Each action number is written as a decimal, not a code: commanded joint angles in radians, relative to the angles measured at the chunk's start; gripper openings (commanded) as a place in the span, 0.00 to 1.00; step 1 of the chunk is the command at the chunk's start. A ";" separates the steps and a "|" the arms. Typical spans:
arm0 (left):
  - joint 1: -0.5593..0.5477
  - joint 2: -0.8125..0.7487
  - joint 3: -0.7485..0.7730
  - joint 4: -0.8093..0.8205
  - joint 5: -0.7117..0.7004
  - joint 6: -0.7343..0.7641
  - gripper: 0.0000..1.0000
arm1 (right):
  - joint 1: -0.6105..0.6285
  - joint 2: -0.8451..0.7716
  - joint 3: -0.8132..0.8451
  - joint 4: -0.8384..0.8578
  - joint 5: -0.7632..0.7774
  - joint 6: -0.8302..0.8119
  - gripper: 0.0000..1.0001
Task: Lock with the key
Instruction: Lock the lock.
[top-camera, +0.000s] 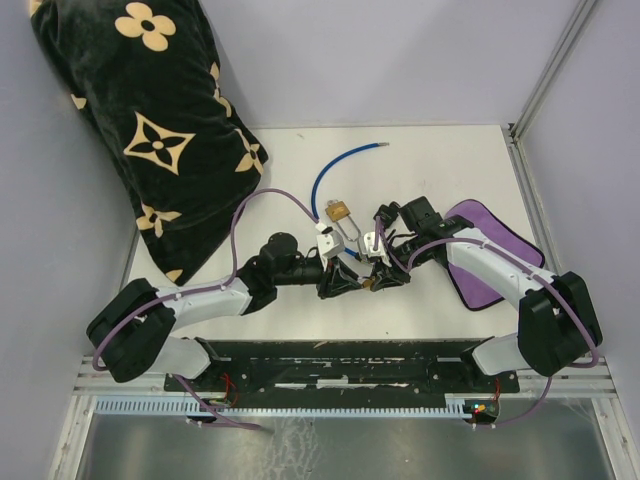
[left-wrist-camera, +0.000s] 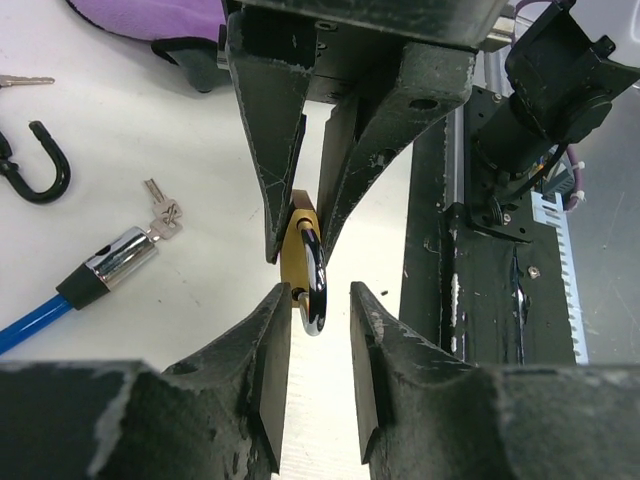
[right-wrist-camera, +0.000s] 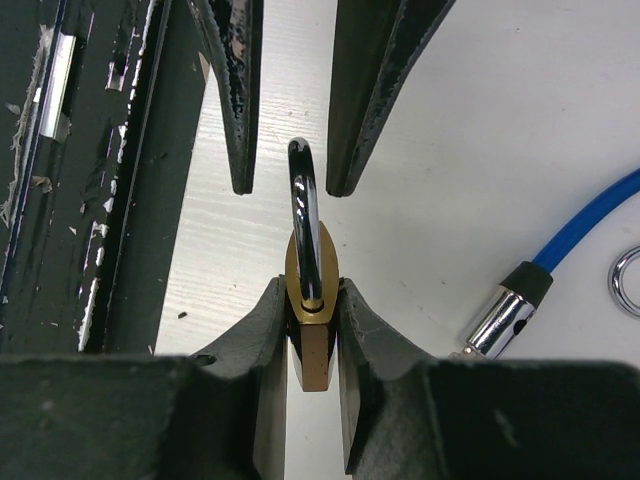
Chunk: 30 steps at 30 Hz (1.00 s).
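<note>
A small brass padlock (right-wrist-camera: 312, 335) with a steel shackle (right-wrist-camera: 304, 195) is held off the table between the two arms. My right gripper (right-wrist-camera: 310, 285) is shut on its brass body, shackle pointing away from it. My left gripper (left-wrist-camera: 318, 295) faces it with jaws apart, the shackle's bend (left-wrist-camera: 314, 290) lying between the fingers close to the left one. From above the padlock (top-camera: 367, 283) shows between the left gripper (top-camera: 345, 278) and right gripper (top-camera: 382, 277). Small keys (left-wrist-camera: 160, 210) lie on the table beside a chrome cable end (left-wrist-camera: 118, 258). Another key (left-wrist-camera: 25, 80) lies farther off.
A blue cable (top-camera: 340, 165) curves across the table behind the grippers, with another brass padlock (top-camera: 338, 211) near it. A black U-shaped shackle (left-wrist-camera: 35, 170) lies by the keys. A black flowered cushion (top-camera: 150, 120) fills the back left. A purple cloth (top-camera: 490, 250) lies at right.
</note>
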 joint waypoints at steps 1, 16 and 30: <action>-0.006 -0.020 0.015 0.001 -0.001 0.008 0.34 | 0.002 -0.026 0.010 0.013 -0.041 -0.018 0.02; -0.050 0.050 -0.050 0.107 -0.056 0.061 0.03 | 0.049 0.029 -0.021 -0.075 0.045 -0.191 0.02; -0.078 0.051 -0.067 0.265 -0.115 -0.039 0.03 | 0.031 -0.026 0.201 -0.361 -0.010 -0.040 0.02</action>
